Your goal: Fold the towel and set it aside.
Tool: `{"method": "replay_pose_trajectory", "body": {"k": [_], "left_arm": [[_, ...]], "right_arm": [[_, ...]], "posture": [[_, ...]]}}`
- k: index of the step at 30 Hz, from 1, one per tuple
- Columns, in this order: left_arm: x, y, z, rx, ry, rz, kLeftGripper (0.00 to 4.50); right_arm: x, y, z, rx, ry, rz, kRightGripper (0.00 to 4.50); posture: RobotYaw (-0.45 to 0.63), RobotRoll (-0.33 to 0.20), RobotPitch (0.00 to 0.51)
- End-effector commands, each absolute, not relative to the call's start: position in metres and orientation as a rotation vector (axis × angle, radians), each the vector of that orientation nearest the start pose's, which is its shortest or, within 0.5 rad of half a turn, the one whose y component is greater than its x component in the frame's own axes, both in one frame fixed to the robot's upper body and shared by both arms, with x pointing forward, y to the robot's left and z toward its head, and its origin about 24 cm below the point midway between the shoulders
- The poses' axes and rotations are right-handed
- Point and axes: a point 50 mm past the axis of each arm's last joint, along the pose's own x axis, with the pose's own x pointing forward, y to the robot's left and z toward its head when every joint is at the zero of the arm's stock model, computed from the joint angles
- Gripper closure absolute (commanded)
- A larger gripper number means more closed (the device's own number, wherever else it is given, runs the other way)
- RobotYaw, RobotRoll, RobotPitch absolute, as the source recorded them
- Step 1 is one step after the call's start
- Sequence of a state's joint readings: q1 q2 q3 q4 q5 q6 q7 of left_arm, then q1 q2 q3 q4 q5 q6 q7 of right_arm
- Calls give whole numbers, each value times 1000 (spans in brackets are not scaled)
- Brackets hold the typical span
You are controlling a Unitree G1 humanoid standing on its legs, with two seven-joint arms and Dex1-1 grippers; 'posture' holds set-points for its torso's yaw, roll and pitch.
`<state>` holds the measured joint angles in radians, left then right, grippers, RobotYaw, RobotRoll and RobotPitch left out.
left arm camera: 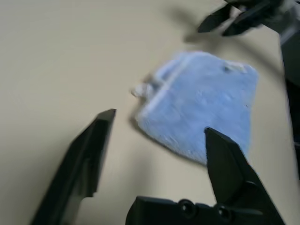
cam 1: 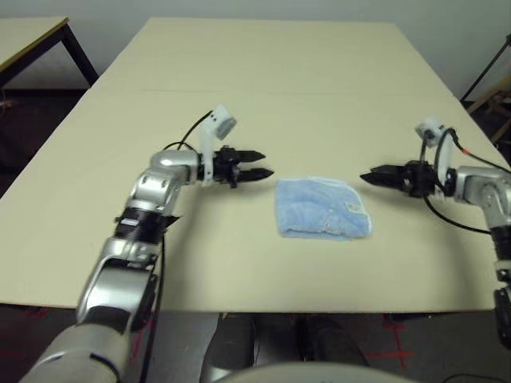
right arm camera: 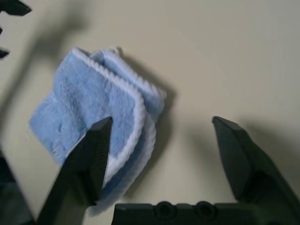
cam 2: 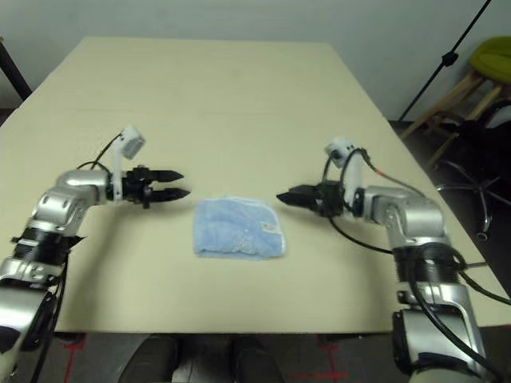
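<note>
The light-blue towel (cam 1: 323, 209) lies folded into a small thick square on the table (cam 1: 263, 72), with its white edging showing along the layered side (right arm camera: 136, 108). Just left of it, my left gripper (cam 1: 263, 163) hovers with its fingers pointing at the towel. In the left wrist view it is open (left arm camera: 159, 123) with nothing between its fingers. My right gripper (cam 1: 366, 177) sits just right of the towel and points back at it. It too is open (right arm camera: 161, 121) and holds nothing. Neither gripper touches the towel.
The beige table stretches far behind the towel and out to both sides. A second table (cam 1: 24, 36) stands at the back left. A black stand leg (cam 2: 447, 56), a green chair (cam 2: 491, 56) and a wooden stool (cam 2: 447, 108) stand off the right edge.
</note>
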<state>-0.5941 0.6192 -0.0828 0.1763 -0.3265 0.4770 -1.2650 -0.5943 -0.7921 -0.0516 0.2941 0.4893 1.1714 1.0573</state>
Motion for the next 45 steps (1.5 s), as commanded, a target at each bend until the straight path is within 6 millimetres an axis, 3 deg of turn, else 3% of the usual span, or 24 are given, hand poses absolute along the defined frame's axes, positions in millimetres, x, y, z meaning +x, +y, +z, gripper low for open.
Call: {"method": "replay_pose_trajectory", "body": {"k": [1, 9, 15, 18, 28, 29, 35, 41, 45], "left_arm": [[298, 192, 160, 213, 249, -1317, 20], [286, 200, 165, 197, 259, -1333, 20], [279, 202, 167, 199, 271, -1344, 20], [279, 204, 169, 203, 270, -1337, 0], [282, 206, 168, 192, 271, -1321, 0], [282, 206, 168, 192, 271, -1319, 0], [285, 206, 169, 189, 267, -1309, 0], [288, 204, 168, 183, 266, -1303, 0], [290, 202, 167, 180, 264, -1299, 0]], "right_arm": [[293, -254, 139, 406, 870, 764, 0], [297, -224, 121, 564, 1021, 774, 0], [296, -204, 102, 546, 1092, 773, 0], [301, -201, 98, 546, 1081, 737, 636], [305, -200, 107, 629, 982, 738, 4221], [306, -202, 110, 648, 952, 731, 4466], [322, -230, 136, 783, 661, 594, 4466], [331, -283, 148, 787, 331, 226, 4466], [330, -311, 144, 798, 201, -33, 4466]], "posture": [[147, 0, 127], [173, 0, 117], [184, 0, 112], [187, 0, 113], [184, 0, 116], [184, 0, 116], [160, 0, 111], [144, 0, 109], [133, 0, 112]]}}
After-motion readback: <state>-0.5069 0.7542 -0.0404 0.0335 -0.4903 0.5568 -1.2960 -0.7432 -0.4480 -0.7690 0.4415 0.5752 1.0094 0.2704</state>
